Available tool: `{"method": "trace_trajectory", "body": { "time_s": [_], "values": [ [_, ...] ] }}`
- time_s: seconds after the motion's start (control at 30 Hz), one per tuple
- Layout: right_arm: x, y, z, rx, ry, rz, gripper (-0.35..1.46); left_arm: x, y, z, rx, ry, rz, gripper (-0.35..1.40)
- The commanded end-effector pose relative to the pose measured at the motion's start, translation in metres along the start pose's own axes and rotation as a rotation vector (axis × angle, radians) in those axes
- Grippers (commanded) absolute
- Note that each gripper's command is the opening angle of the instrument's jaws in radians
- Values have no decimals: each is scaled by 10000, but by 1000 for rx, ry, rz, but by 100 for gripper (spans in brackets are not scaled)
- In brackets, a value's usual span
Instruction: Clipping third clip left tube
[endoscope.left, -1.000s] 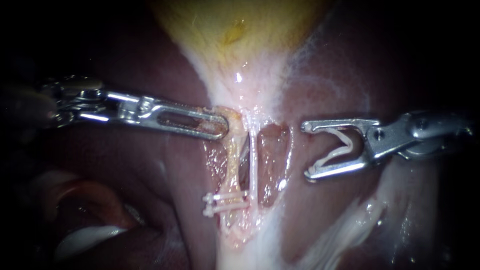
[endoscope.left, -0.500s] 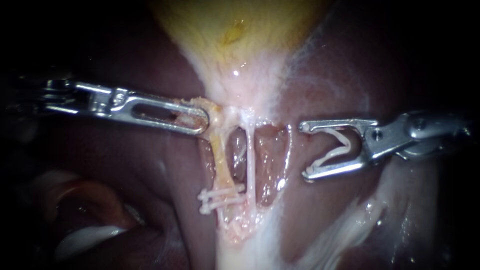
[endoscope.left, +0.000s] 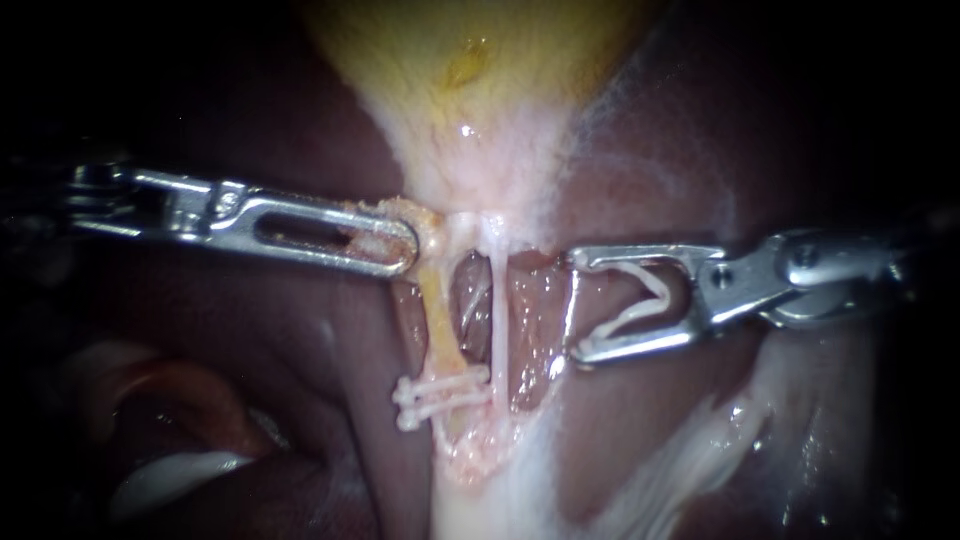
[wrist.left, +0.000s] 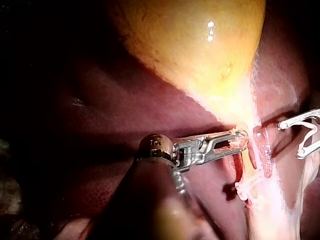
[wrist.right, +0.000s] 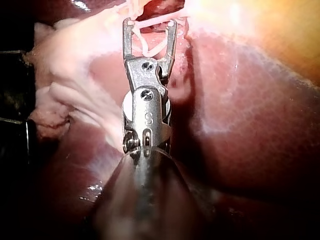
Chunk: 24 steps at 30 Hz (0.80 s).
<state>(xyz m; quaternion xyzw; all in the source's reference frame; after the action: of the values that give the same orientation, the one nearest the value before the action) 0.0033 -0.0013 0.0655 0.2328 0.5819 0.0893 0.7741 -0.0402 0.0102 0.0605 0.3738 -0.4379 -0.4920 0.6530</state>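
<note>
At the centre of the endoscope view, the yellowish left tube (endoscope.left: 438, 320) runs from twelve to six o'clock, with two clips (endoscope.left: 440, 393) across its lower end. From nine o'clock the left instrument (endoscope.left: 395, 245) has its jaws closed on tissue (endoscope.left: 425, 222) at the tube's top, under the gallbladder (endoscope.left: 470, 60). From three o'clock the right instrument (endoscope.left: 580, 305) holds a white clip (endoscope.left: 660, 293) spread between wide jaws. Its tips lie at three o'clock of a paler tube (endoscope.left: 497, 310), apart from the left tube.
</note>
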Motion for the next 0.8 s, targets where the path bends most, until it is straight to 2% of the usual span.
{"method": "trace_trajectory", "body": {
  "time_s": [0.03,0.33,0.8],
  "values": [
    [-3,0,7,2,0,11,50,0,0,0,-1,0,0,-35],
    [-14,1,50,17,6,63,50,1,-1,1,-1,0,0,-35],
    [-13,3,64,23,10,91,49,2,-3,4,-3,-2,0,-35]
  ]
}}
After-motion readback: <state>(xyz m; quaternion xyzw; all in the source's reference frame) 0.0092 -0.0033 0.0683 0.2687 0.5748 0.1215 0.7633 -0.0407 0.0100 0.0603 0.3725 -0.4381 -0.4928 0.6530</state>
